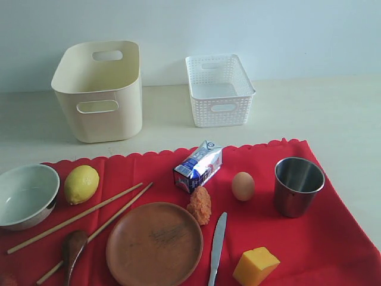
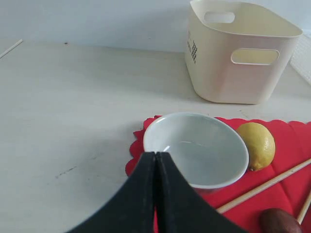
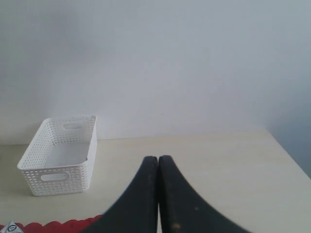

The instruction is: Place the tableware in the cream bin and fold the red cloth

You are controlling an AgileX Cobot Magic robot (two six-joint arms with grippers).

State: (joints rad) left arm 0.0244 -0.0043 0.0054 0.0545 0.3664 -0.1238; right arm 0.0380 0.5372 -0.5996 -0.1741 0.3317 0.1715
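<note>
The left pincer has its two black jaws pressed together on nothing, above the table and well short of the white bowl. In the exterior view that bowl sits at nine o'clock, on the left corner of the red cloth that is spread flat on the table. A lemon lies just beside it at its three o'clock. The two chopsticks lie side by side, slanting from seven o'clock up toward one. The wooden spoon rests at seven o'clock and the wooden plate at six. A milk carton lies near the centre, with an orange lump at its six o'clock, just beside the plate's rim. The knife lies at the plate's three o'clock, its blade pointing to twelve. Then come an egg, cheese at five o'clock, and the steel cup upright at three. Off the cloth, the cream bin stands at eleven o'clock and a lattice basket near twelve. The right pincer is likewise closed, gripping nothing.
</note>
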